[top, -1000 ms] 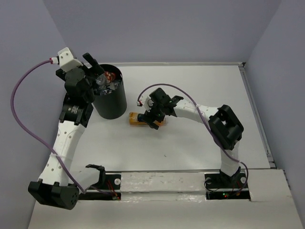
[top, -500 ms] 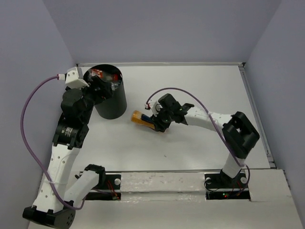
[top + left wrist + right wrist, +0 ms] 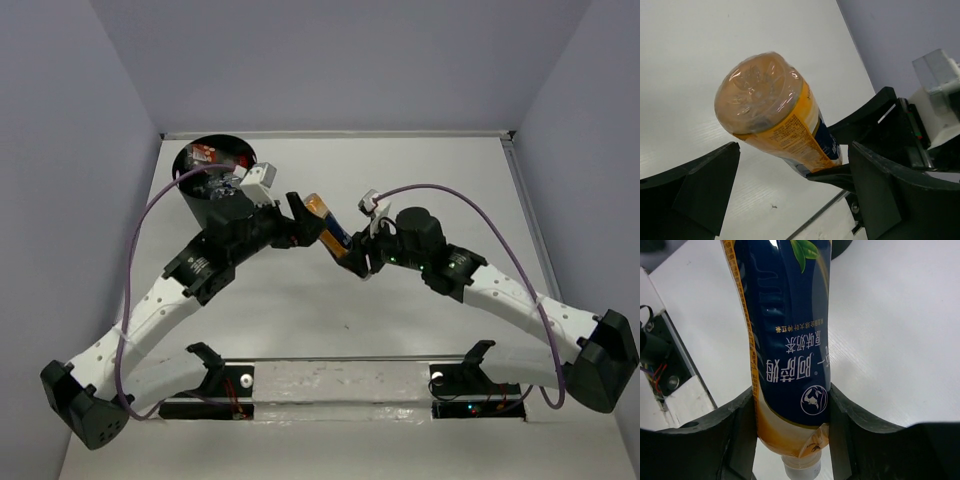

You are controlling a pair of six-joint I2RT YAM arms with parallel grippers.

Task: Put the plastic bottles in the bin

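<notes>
Your right claw (image 3: 352, 256) has lifted the orange bottle (image 3: 326, 222) off the counter (image 3: 450, 180) and grips its neck end. Your left claw (image 3: 303, 222) stands wide around its base, so a handover toward the bin (image 3: 178, 165) looks likely.

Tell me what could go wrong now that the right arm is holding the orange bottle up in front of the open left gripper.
1. The right gripper grips the orange bottle only near its cap end, so the long body may pivot or slip.
2. The left gripper is open, facing the bottle's base without touching it. A release before it closes would likely drop the bottle onto the table.
3. The two grippers sit close together and could knock each other.
</notes>
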